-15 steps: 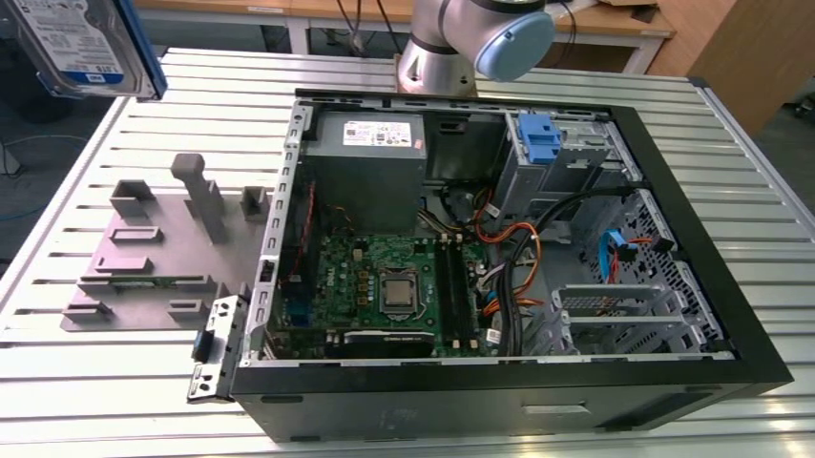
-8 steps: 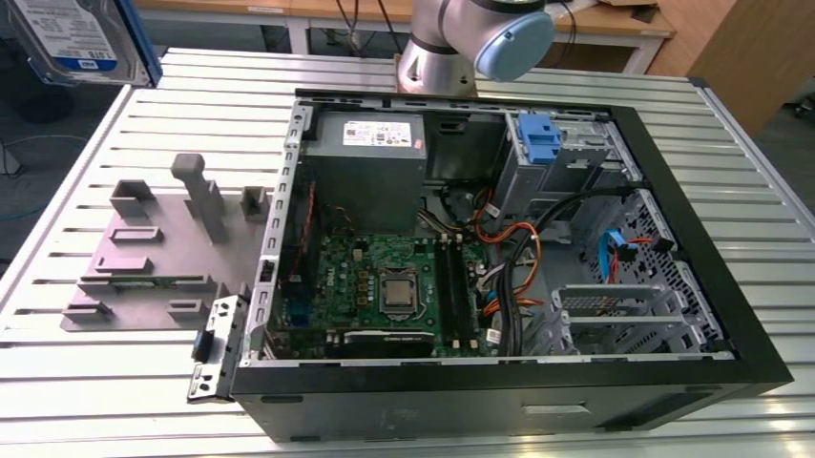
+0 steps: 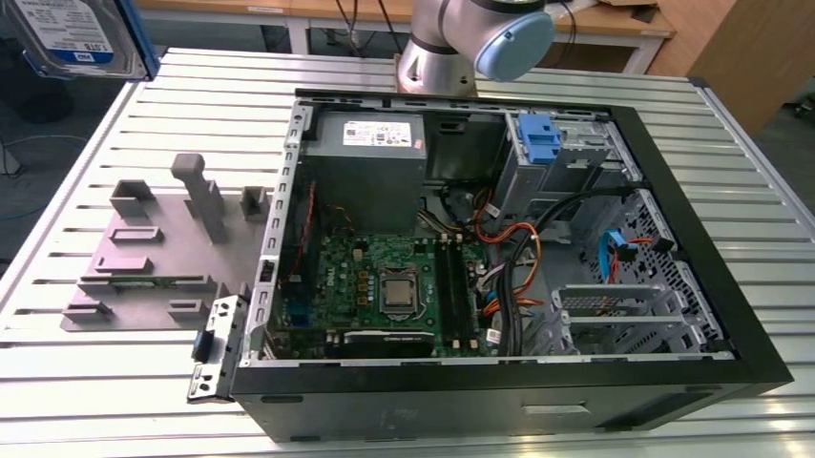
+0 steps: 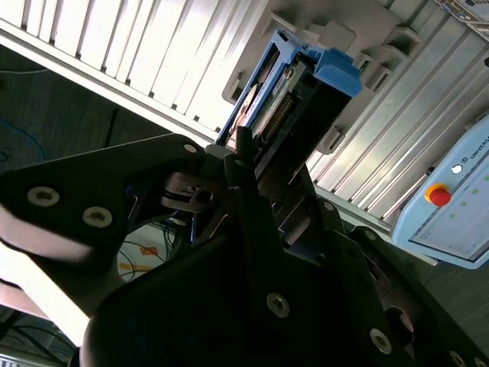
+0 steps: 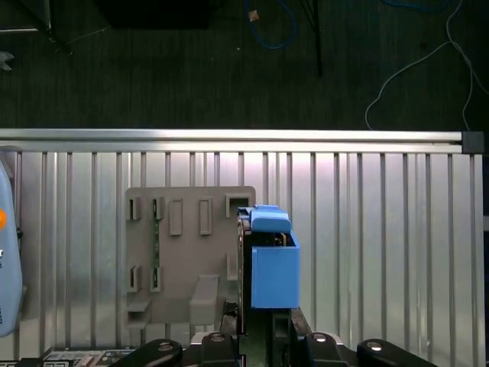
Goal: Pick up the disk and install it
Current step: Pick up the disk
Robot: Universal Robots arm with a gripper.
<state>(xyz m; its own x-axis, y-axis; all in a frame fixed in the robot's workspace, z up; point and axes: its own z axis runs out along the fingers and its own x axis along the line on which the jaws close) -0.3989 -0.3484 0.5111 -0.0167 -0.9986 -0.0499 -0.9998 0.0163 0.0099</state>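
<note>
The disk (image 3: 79, 36) hangs high in the exterior view's upper left corner, its white-and-blue label facing the camera and its blue bracket along one side. In the second wrist view my gripper (image 4: 252, 164) is shut on the disk (image 4: 294, 92), with the dark fingers (image 4: 263, 222) clamping its lower end. The first wrist view shows the disk (image 5: 271, 267) edge-on in the gripper (image 5: 260, 332), lifted well above the grey stand (image 5: 191, 252) on the slatted table.
An open computer case (image 3: 713, 315) lies on the table, holding a motherboard (image 3: 382, 286), cables and a drive bay with a blue bracket (image 3: 541, 143). The grey stand (image 3: 153, 248) sits beside it on the exterior view's left. A pendant (image 4: 451, 206) lies to the left of the stand in the first wrist view.
</note>
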